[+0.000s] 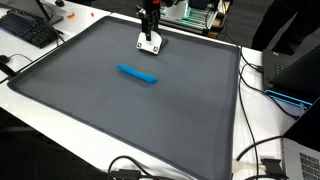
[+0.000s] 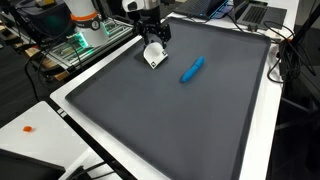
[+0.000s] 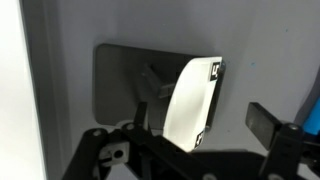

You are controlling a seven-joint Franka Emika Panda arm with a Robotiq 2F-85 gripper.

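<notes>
My gripper (image 1: 150,33) hangs over the far edge of a dark grey mat (image 1: 120,110), right above a small white object (image 1: 150,43) with black corner marks. In the wrist view the white object (image 3: 190,100) lies between my wide-apart fingers (image 3: 262,118), and a gap shows between it and the right-hand finger. The gripper (image 3: 205,100) is open and grips nothing. A blue marker (image 1: 137,74) lies flat near the mat's middle, well away from the gripper. Both exterior views show the gripper (image 2: 152,38), the white object (image 2: 154,56) and the marker (image 2: 192,69).
The mat lies on a white table (image 2: 60,115). A black keyboard (image 1: 30,30) sits at one corner, with cables (image 1: 262,158) and a black box (image 1: 295,70) along one side. A green-lit electronics rack (image 2: 85,38), laptops (image 2: 250,12) and a small orange item (image 2: 28,128) surround the mat.
</notes>
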